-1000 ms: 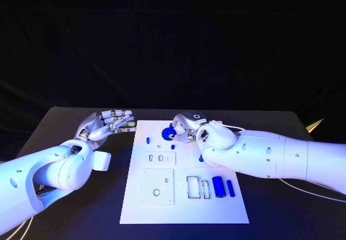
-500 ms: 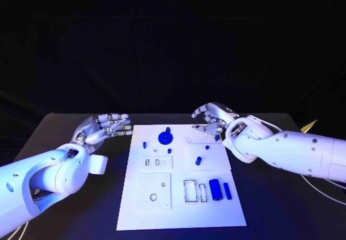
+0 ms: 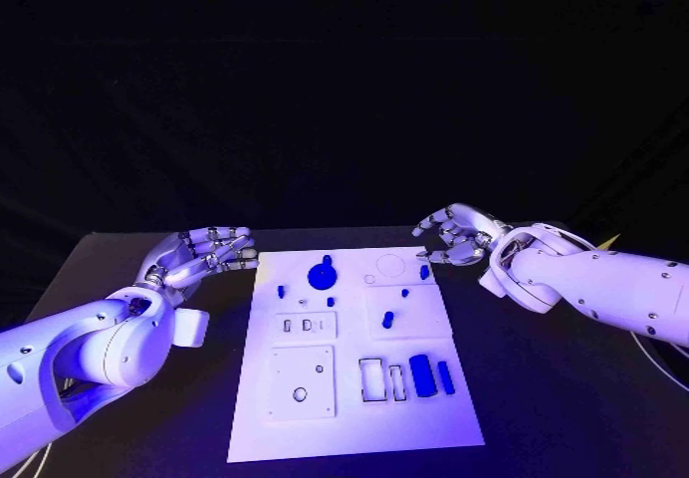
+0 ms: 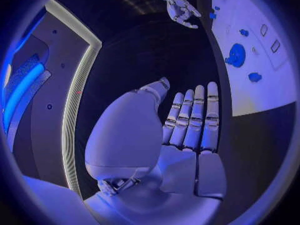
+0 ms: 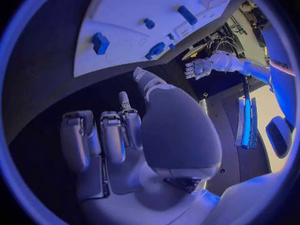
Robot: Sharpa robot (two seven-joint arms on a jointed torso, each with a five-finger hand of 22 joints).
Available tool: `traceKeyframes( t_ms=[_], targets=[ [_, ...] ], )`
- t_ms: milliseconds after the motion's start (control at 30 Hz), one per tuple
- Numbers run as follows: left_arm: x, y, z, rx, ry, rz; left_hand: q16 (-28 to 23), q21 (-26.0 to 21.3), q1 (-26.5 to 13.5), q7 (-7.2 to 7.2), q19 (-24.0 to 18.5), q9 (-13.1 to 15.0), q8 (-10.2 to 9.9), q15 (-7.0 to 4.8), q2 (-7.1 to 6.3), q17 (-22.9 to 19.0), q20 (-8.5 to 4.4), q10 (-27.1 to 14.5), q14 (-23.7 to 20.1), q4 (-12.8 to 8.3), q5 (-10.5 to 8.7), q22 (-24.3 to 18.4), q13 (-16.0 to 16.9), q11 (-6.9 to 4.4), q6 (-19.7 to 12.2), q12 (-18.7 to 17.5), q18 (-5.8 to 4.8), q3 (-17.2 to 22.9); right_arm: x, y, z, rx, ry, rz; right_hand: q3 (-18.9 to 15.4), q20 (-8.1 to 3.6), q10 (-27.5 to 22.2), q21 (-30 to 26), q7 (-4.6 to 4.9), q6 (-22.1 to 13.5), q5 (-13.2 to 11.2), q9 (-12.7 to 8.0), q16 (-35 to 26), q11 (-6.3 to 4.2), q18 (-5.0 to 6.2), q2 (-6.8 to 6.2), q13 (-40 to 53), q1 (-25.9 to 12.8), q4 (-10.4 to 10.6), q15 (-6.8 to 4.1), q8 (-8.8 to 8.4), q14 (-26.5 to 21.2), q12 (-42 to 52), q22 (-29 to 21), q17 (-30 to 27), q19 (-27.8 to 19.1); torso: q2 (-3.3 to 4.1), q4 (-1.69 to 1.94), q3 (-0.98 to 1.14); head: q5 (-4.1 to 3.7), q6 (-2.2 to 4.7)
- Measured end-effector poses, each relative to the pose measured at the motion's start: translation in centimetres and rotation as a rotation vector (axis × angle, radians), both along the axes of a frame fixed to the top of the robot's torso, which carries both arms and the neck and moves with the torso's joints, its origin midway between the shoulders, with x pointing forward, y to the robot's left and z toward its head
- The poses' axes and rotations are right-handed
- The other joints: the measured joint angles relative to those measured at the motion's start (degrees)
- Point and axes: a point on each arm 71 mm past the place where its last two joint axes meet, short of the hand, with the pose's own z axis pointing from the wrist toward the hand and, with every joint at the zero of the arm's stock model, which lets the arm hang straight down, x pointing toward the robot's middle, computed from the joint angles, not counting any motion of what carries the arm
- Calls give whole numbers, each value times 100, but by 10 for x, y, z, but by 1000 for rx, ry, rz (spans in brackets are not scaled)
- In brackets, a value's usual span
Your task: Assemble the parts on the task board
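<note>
At the near end of the task board (image 3: 288,423), two long blue parts (image 3: 431,374) lie lengthwise, pointing away. Farther off, left hand (image 3: 208,254) and right hand (image 3: 457,235) flank it, fingers apart, empty.

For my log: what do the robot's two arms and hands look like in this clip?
Both arms are smooth, glossy white shells with rounded, bulbous segments. The right arm carries small dark round dots and a thin pale cable looping near its wrist. The left arm has a small rounded white block at its wrist. The left hand and the right hand are silver, with segmented fingers and pale pads.
</note>
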Motion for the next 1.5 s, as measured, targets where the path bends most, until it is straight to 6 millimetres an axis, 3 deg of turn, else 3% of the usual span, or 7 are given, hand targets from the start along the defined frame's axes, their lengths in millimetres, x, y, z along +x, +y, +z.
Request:
traceKeyframes(
  t_ms=[167, 367, 700, 1033, 1267, 1500],
  targets=[
    [0, 0, 0, 0, 0, -1, 0, 0, 0, 0, 0, 0, -21, 20, 0, 7, 0, 0, -21, 0, 0, 0, 0, 0, 0, 0, 0, 0, 0, -13, -8, -17, 35, -4, -46, 0, -14, -5, -20, -21, 89, 0, 0, -14, 0, -24, 0, 24, -18, 0, -24, 0, -27, 0, 0, 0, -4, 7, 5, -11, -22],
    [0, 0, -1, 0, 1, -1, 0, 0, 0, 0, 0, 0, -21, 20, 0, 7, 0, 0, -21, 0, 0, 0, 0, 0, 0, 0, 0, 0, 0, -18, -18, -38, 76, 4, -61, 0, -14, -5, -20, -21, 209, 0, 0, -14, 0, -16, 0, 76, -33, 0, -24, 0, -27, -1, 0, 0, -1, 8, -4, 1, -36],
    [0, 1, -1, 0, 1, -1, 0, 0, 0, 0, 0, 0, -21, 20, 0, 12, 0, 0, -21, 0, 0, -5, 0, 0, 0, 0, 0, 0, -2, -19, -32, -63, 126, 19, -124, 0, 7, 70, -20, -20, 266, 5, 0, 6, 0, -16, -1, 76, -1, 0, -23, 0, 54, -1, 0, 0, -1, 7, -19, -4, -73],
    [0, 1, -1, 1, 1, 0, 0, 0, 0, 0, 0, 0, -21, 20, 0, 12, 0, 0, -20, 0, 0, -5, 0, 0, 0, 0, 0, 0, -2, -17, -40, -72, 146, 20, -163, -1, 7, 195, 27, 63, 311, 31, 0, 6, 0, -3, -1, 63, 39, 0, -23, 0, 148, 3, 0, 0, -4, 1, -15, 13, -90],
    [0, 2, -1, 1, 1, 1, 0, 0, 0, 0, 1, 0, -21, 20, 0, 11, 0, 0, -21, 0, 0, -4, 0, 0, 0, 0, 0, 0, 0, -15, -41, -75, 147, 16, -59, -1, 8, 262, -30, 273, 311, 59, 0, 5, 0, 103, 4, 2, 143, 0, 82, 0, 242, 3, 0, 0, -4, -1, -12, 16, -107],
    [0, 2, -1, 1, 1, 0, 0, 0, 0, 0, 0, 0, -21, 20, 0, 11, 1, 0, -20, 0, 0, -4, 0, 0, 0, 0, 0, 0, 1, -14, -43, -77, 151, 7, 184, -5, 37, 262, -128, 458, 311, 65, 0, -67, 0, 199, 3, -47, 189, -46, 147, 0, 320, 2, 0, 4, -4, -1, -13, 7, -124]
  ],
)
